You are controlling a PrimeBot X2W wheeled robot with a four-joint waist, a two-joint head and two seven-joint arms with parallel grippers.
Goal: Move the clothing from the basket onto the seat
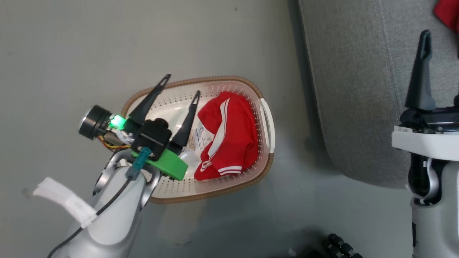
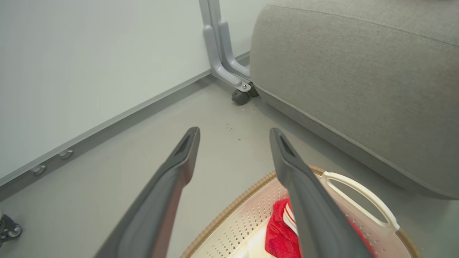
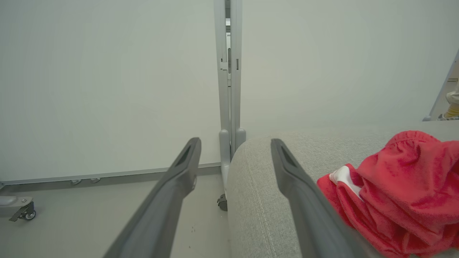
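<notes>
The cream basket [image 1: 215, 79] with a brown rim stands on the grey floor. One red clothing piece [image 1: 233, 132] with white stripes lies crumpled in its right half. My left gripper [image 1: 183, 84] hovers open over the basket's left half, empty, to the left of that garment. In the left wrist view the left gripper [image 2: 235, 132] points past the basket's rim [image 2: 233, 208] and the garment [image 2: 278, 233] at the bare floor left of the seat [image 2: 358, 71]. A second red garment [image 3: 405, 186] lies on the grey seat [image 3: 258, 200]. My right gripper [image 3: 235, 141] is open and empty beside it, one finger [image 1: 421, 71] over the seat [image 1: 358, 89].
A white partition on a grey wheeled stand [image 2: 229, 68] stands just behind the seat's corner. Another caster [image 3: 21, 211] sits at the far left by the wall. A paper sticker [image 1: 200, 138] lies on the basket's floor. A dark ribbed wheel [image 1: 340, 247] shows at the bottom edge.
</notes>
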